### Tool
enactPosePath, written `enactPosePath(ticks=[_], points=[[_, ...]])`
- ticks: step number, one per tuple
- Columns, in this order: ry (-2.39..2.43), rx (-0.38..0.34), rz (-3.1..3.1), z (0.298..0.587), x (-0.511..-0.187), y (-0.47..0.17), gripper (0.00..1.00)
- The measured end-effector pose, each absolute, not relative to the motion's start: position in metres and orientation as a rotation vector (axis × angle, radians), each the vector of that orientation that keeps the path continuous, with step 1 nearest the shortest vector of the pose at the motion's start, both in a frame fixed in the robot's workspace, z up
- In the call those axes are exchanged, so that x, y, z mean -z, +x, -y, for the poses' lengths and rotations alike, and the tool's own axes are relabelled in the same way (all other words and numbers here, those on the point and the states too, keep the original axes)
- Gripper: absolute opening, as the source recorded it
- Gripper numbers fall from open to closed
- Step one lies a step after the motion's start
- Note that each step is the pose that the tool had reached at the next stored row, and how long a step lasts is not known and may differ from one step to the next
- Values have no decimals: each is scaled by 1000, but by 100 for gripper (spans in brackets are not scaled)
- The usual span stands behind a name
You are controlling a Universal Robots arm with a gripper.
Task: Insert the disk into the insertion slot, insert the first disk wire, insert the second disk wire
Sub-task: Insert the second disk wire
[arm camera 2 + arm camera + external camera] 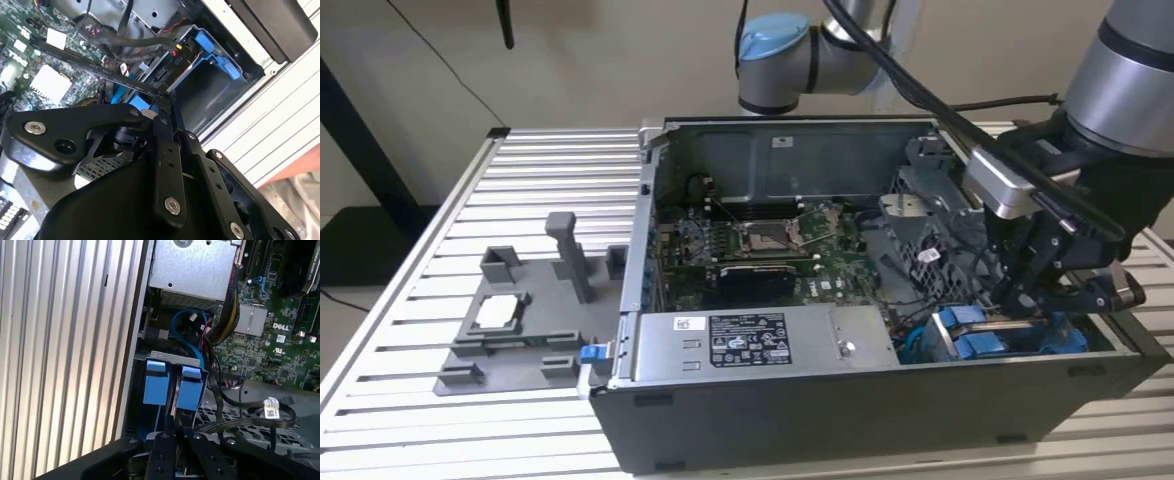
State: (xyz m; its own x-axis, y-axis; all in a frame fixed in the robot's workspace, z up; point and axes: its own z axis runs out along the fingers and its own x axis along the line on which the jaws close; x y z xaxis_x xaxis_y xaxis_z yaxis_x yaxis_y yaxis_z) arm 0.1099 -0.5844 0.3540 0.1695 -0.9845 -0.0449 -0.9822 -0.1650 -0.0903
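Note:
My gripper (pixel 1021 308) reaches down into the open computer case at the exterior view's right. It hangs over the grey insertion slot (pixel 1078 338) with blue fittings. The disk (pixel 156 385) sits in that slot, and its two bright blue end tabs face up. In both wrist views the fingers (pixel 165 442) stand close together, shut on the end of a flat black disk wire (pixel 90 67). The wire's end is held just past the two blue tabs, at the disk's edge. The wire (pixel 240 421) loops away over the black perforated cage. The connector itself is hidden by the fingertips.
A grey power supply box (pixel 747 340) lies along the case's front and the motherboard (pixel 761 245) behind it. Red, black and blue cables (pixel 190 335) crowd beside the slot. A grey fixture (pixel 520 320) stands on the slatted table (pixel 547 170), at the exterior view's left.

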Motion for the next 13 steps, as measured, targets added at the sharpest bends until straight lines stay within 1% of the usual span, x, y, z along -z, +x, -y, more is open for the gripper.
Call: enactPosePath(ticks=[4,13], points=[[-2271,-23,-1954,584,-353,110,16],[-2288,-100,-1983,587,-349,123,16]])
